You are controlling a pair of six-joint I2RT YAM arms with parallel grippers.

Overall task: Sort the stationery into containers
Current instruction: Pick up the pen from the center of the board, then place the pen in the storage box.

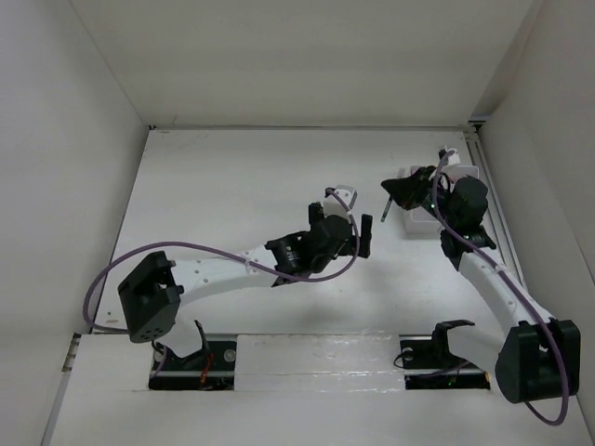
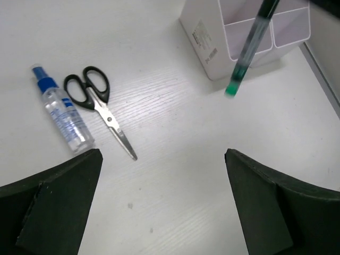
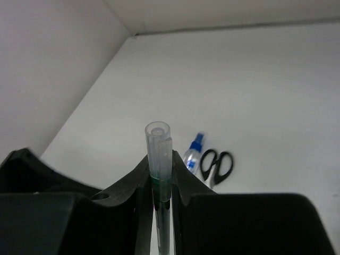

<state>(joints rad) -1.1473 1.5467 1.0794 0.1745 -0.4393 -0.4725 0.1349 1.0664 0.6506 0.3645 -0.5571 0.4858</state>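
My right gripper (image 3: 160,164) is shut on a thin pen (image 3: 159,146) with a clear cap and a dark green barrel, held upright between the jaws. In the left wrist view the same pen (image 2: 247,50) hangs slanted, green tip down, in front of the white organizer (image 2: 212,37), above the table and outside the compartments. My left gripper (image 2: 162,204) is open over bare table with nothing between its fingers. Black-handled scissors (image 2: 95,98) and a blue-capped bottle (image 2: 64,114) lie side by side on the table to its left. From above, the right gripper (image 1: 398,191) sits beside the organizer (image 1: 415,221).
White walls close the table in at the back and on both sides. The organizer stands in the far right corner area, close to the right wall. The left arm (image 1: 279,253) stretches across the middle of the table, hiding the scissors and bottle from above.
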